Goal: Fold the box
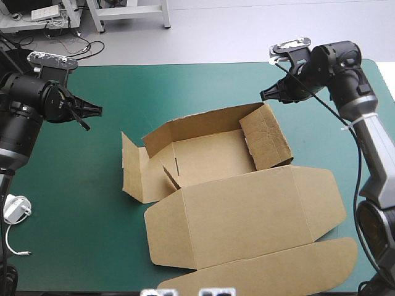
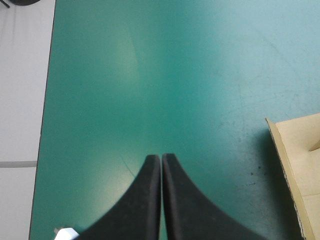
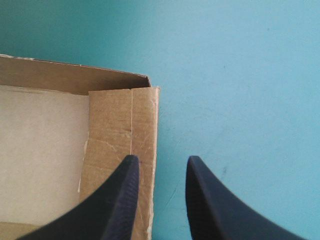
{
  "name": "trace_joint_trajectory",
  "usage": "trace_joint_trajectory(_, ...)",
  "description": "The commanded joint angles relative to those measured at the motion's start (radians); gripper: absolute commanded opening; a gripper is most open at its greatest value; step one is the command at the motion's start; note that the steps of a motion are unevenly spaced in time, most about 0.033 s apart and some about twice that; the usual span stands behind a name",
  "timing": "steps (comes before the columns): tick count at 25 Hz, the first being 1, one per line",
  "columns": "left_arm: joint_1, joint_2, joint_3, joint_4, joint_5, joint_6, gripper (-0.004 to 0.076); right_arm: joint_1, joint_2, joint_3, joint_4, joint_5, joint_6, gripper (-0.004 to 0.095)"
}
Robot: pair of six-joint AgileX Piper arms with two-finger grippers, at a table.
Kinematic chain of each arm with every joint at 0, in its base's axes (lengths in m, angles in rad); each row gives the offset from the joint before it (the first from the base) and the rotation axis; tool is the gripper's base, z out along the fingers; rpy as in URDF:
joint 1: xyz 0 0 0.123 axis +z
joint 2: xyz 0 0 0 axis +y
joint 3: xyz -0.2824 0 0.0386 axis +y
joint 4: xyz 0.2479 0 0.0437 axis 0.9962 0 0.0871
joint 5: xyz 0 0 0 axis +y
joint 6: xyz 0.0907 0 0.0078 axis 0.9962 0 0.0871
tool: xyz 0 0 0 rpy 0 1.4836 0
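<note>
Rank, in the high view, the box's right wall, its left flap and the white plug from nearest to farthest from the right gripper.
1. Box's right wall, close beside the right gripper.
2. Left flap, at the opposite end.
3. White plug, at the table's left edge.

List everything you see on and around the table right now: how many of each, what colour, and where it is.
box: one, brown, middle of the table toward the right; far and right walls raised, lid flat toward the near edge.
table cover: one, teal-green, under everything.
small plug with a thin cord: one, white, at the table's left edge, toward the near side.
left gripper: one, black fingers, shut, over bare cover left of the box.
right gripper: one, black fingers, open, above the box's far right corner.
</note>
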Motion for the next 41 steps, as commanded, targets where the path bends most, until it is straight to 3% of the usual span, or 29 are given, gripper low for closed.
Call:
trace_joint_trajectory(1, 0.012, -0.025, -0.034, 0.002, -0.024, -0.002, -0.0003, -0.004, -0.12, 0.047, 0.013, 0.009, 0.003, 0.0309)
trace_joint_trajectory(6, 0.092, -0.025, -0.034, -0.206, -0.012, 0.015, -0.0003, -0.004, -0.159, 0.213, 0.008, -0.015, -0.029, 0.0309)
trace_joint_trajectory(10, 0.115, -0.025, -0.034, -0.326, 0.036, 0.034, -0.0003, -0.004, -0.139, 0.327, 0.017, -0.169, -0.043, 0.0309)
trace_joint_trajectory(20, 0.115, -0.027, -0.03, -0.518, 0.036, 0.034, -0.0003, -0.004, -0.012, 0.339, 0.009, -0.22, -0.063, 0.0308)
trace_joint_trajectory(26, 0.115, -0.027, -0.03, -0.518, 0.036, 0.034, -0.0003, -0.004, 0.071, 0.339, 0.043, -0.194, -0.138, 0.0259)
trace_joint_trajectory(28, 0.115, -0.025, -0.03, -0.518, 0.036, 0.034, -0.0003, -0.004, 0.115, 0.339, 0.096, -0.173, -0.185, 0.0137)
trace_joint_trajectory(29, 0.115, -0.022, -0.03, -0.518, 0.036, 0.053, -0.0003, -0.004, 0.135, 0.339, 0.117, -0.171, -0.185, 0.0012)
trace_joint_trajectory(30, 0.115, -0.016, -0.03, -0.513, 0.036, 0.058, -0.0003, -0.004, 0.138, 0.339, 0.124, -0.174, -0.185, -0.002)
trace_joint_trajectory(34, 0.155, 0.024, -0.03, -0.456, -0.006, 0.07, -0.0003, -0.004, 0.129, 0.308, 0.179, -0.151, -0.161, -0.002)
trace_joint_trajectory(37, 0.298, 0.071, -0.032, -0.603, -0.029, 0.125, -0.0003, -0.013, 0.103, 0.201, 0.21, -0.081, -0.134, -0.002)
trace_joint_trajectory(41, 0.51, 0.14, -0.032, -0.874, -0.017, 0.237, -0.0003, -0.077, 0.09, 0.021, 0.359, 0.008, -0.112, -0.002)
